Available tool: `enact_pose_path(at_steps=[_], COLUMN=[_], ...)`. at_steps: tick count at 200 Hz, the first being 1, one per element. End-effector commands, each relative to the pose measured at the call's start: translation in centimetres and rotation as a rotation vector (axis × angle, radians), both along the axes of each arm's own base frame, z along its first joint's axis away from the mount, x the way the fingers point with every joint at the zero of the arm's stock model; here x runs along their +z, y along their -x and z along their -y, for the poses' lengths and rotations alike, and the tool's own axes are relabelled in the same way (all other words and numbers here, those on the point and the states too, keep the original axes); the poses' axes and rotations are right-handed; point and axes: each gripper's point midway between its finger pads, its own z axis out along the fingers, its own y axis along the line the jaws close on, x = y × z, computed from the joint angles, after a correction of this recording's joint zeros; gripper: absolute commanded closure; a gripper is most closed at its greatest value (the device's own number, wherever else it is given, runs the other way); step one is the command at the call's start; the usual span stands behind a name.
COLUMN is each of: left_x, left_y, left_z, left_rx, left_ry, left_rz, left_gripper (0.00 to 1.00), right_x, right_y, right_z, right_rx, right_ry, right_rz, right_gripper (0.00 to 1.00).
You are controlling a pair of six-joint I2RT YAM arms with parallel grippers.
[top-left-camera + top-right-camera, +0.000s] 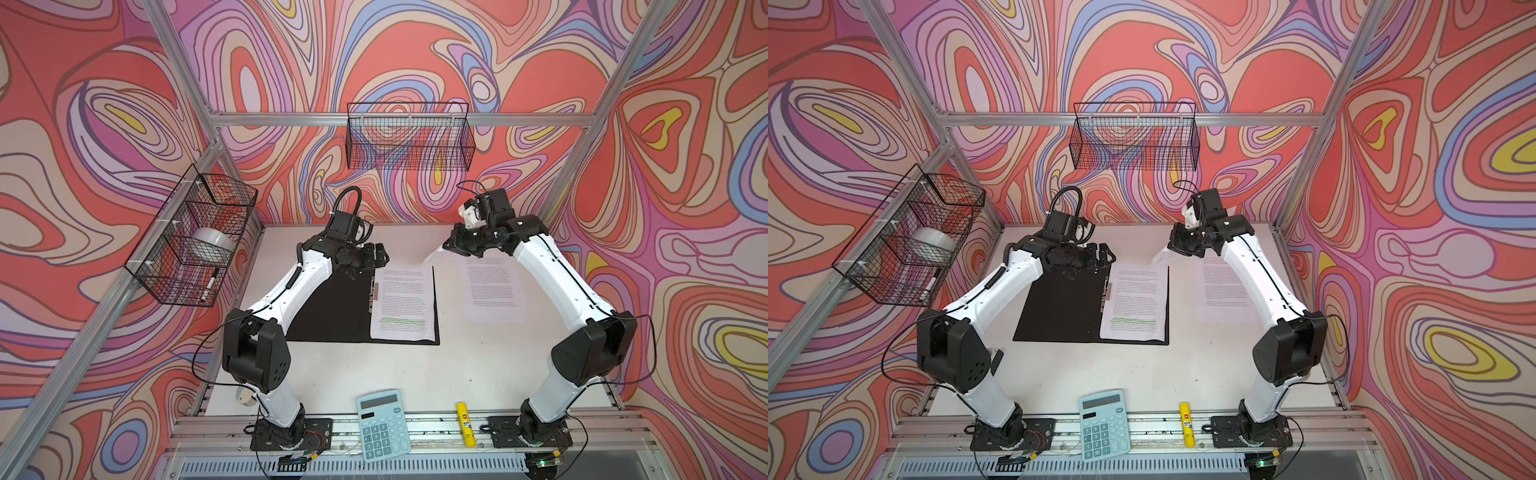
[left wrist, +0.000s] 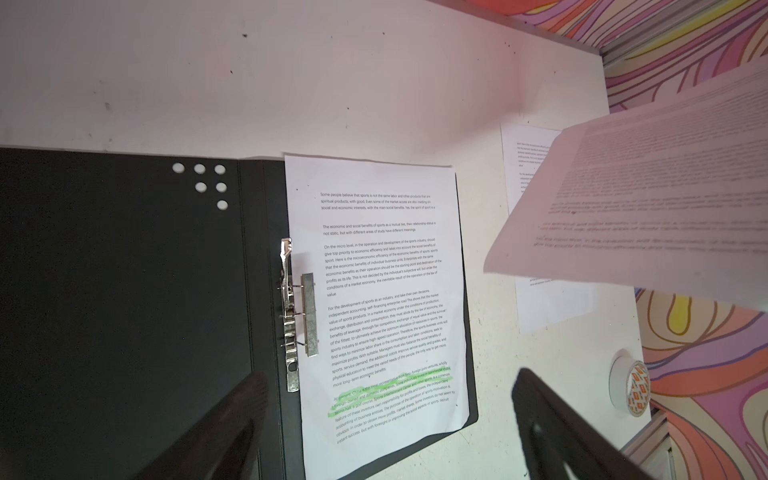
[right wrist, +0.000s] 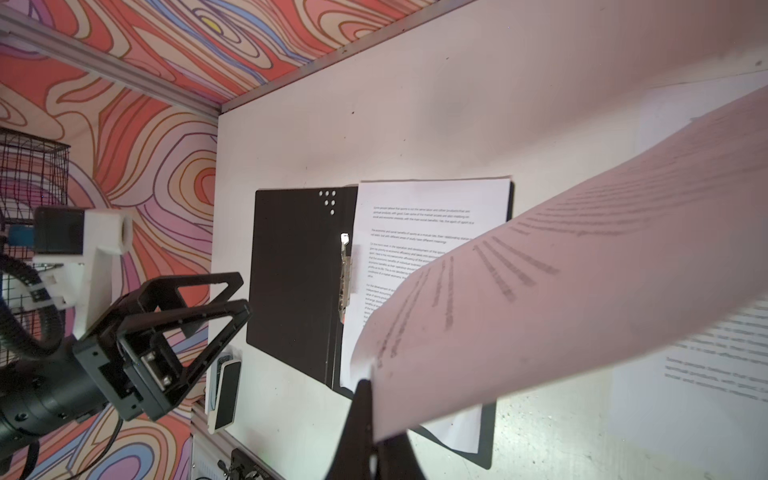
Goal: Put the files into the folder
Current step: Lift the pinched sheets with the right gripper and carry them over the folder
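My left gripper (image 3: 246, 293): jaws spread, empty. The folder (image 1: 328, 311) lies open just below them, with one sheet (image 1: 401, 303) on its right half. My right gripper (image 3: 368, 388): jaws pinching a lifted sheet (image 3: 540, 311) by its corner. A third sheet (image 1: 492, 286) lies flat beneath.

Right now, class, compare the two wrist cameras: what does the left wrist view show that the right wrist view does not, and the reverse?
Only the left wrist view shows the green highlighted passage and a tape roll. Only the right wrist view shows a wire basket and the right fingers shut on the lifted sheet. Both show the open folder, its clip bar, the filed sheet and the lifted sheet.
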Motion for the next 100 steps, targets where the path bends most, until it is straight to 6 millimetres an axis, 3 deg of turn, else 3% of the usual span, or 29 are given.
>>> enact_pose_path(at_steps=[1, 58, 100], left_x=[2.8, 3.8, 3.7], left_y=[-0.1, -0.3, -0.1], left_z=[-1.5, -4.1, -4.4], left_rx=[0.029, 0.09, 0.095], left_ry=[0.006, 0.017, 0.024], left_rz=[0.056, 0.085, 0.083], left_gripper=[0.08, 0.08, 0.08], right_x=[0.5, 1.4, -1.3], right_y=[0.4, 2.5, 4.4], right_z=[-2.6, -8.1, -7.9], right_rx=[0.047, 0.141, 0.1], right_ry=[-0.02, -0.087, -0.11], right_rz=[0.001, 0.021, -0.021], right_gripper=[1.0, 1.0, 1.0])
